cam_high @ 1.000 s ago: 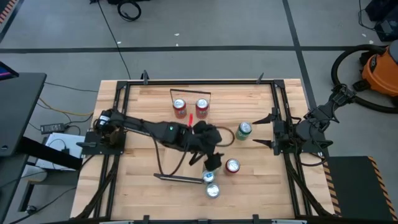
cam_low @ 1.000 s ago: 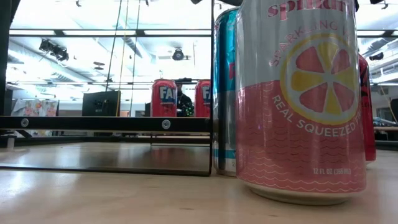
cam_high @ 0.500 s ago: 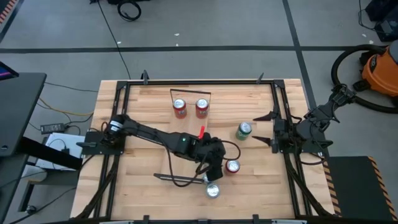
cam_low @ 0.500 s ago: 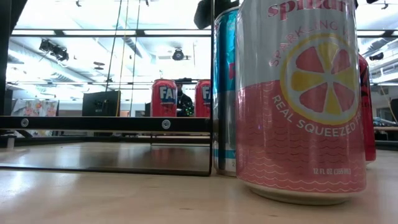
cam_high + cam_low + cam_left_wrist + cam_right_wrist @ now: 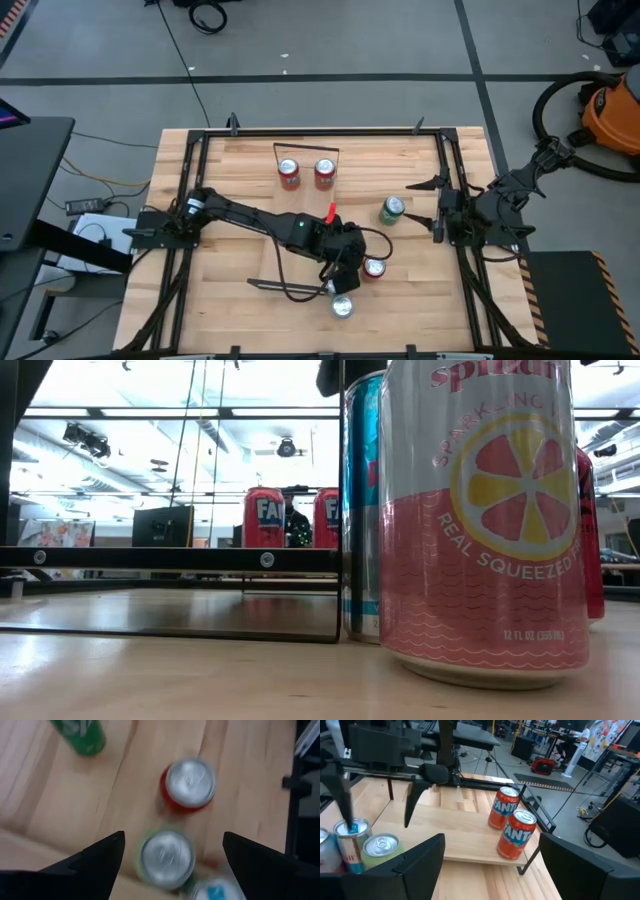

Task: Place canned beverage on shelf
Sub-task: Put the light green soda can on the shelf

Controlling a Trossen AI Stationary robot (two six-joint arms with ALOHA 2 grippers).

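The shelf (image 5: 470, 847) is a light-wood plank with black wire end frames. Two red Fanta cans (image 5: 306, 172) stand at its far end. My left gripper (image 5: 342, 268) is open and hangs above a cluster of cans near the table's near edge. Its fingers stand either side of a silver-topped, pale green can (image 5: 166, 857) without touching it. My gripper hides that can in the high view. A red can (image 5: 189, 782), a blue can (image 5: 360, 510) and a pink can (image 5: 343, 306) stand close around. My right gripper (image 5: 418, 203) is open at the table's right, beside a green can (image 5: 392, 210).
The shelf's near wire frame (image 5: 285, 288) lies just left of the can cluster. A black rail frame (image 5: 450, 180) runs around the table. The blue can stands right next to the wire frame in the low view. Bare wood shows on the table's left half (image 5: 225, 255).
My left gripper has moved toward the table's near edge and slightly right, from beside the green can to above the can cluster. Its dark body has come into the top of the low view. The cans have stayed in place.
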